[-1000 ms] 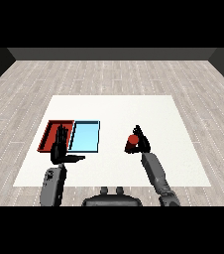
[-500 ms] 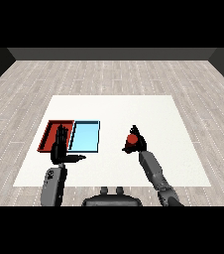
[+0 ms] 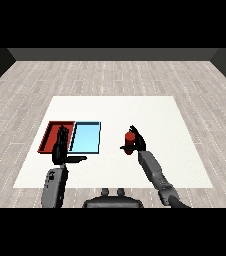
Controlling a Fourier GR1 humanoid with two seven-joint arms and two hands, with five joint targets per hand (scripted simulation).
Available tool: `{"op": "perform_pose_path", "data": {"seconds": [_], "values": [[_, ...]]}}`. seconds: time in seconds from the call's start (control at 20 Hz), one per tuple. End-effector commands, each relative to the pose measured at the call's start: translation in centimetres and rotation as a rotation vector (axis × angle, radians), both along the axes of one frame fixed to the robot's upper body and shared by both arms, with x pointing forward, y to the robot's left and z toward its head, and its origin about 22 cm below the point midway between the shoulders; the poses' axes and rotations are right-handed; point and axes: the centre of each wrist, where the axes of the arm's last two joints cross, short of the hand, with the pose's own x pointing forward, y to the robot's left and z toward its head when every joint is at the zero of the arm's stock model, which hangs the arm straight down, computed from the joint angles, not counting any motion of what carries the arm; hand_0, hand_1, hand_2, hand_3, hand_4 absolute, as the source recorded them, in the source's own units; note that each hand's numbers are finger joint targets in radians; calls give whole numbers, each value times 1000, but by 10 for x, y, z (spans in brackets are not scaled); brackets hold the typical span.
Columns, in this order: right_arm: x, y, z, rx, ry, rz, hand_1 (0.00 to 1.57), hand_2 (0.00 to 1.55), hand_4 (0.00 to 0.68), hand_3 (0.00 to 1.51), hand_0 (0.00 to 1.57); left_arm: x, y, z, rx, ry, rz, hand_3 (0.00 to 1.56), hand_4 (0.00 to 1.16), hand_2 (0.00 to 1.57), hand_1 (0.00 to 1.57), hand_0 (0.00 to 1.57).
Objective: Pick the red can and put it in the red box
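— Fingers first: what is the right robot hand (image 3: 136,142) doing?

— It is curled round the red can (image 3: 129,140), with the thumb on the near left side and the other fingers rising behind it. The can stands upright inside that hold, right of the counter's middle. Whether its base touches the surface or sits just above it, I cannot tell.

— And the arm behind it?

— The grey right forearm (image 3: 154,171) runs from the wrist down toward the lower right corner of the head view.

— The left robot hand (image 3: 61,148)?

— Relaxed and holding nothing. Its fingers are straight and point away from the robot, and the thumb sticks out to the right. It overlaps the near right part of the red tray (image 3: 50,134) in this view; I cannot tell whether it touches the tray or hovers over it. The grey left forearm (image 3: 55,185) comes up from the lower left.

— How do the trays lie?

— Side by side on the left half of the white counter (image 3: 160,112), long sides touching or nearly so: red on the left, light blue tray (image 3: 87,136) on the right. Nothing shows inside the blue one.

— So where is the can relative to them?

— Well apart from the red tray, with the blue tray lying between the two. A grey plank floor (image 3: 113,75) surrounds the counter.
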Motion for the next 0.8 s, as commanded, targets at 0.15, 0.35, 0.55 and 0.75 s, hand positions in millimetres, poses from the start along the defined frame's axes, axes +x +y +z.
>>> {"op": "perform_pose_path", "data": {"seconds": [0.15, 0.35, 0.55, 0.75], "values": [[8, 11, 13, -104, 1, -105, 1452, 1456, 612, 1418, 1452, 1, -7, 5, -8, 5, -6, 0, 0, 0, 0, 0], [-3, 11, 23, -120, 4, -101, 1474, 1450, 589, 1401, 1474, 7, -6, -3, -5, -1, -18, 0, 0, 0, 0, 0], [13, -1, 9, -125, -18, -92, 1473, 1443, 597, 1385, 1473, 5, 7, 10, 7, -8, -11, 0, 0, 0, 0, 0], [14, -4, 29, -162, -95, -72, 1438, 1437, 607, 1373, 1438, 1, 2, -11, -20, 2, -48, 0, 0, 0, 0, 0]]}}
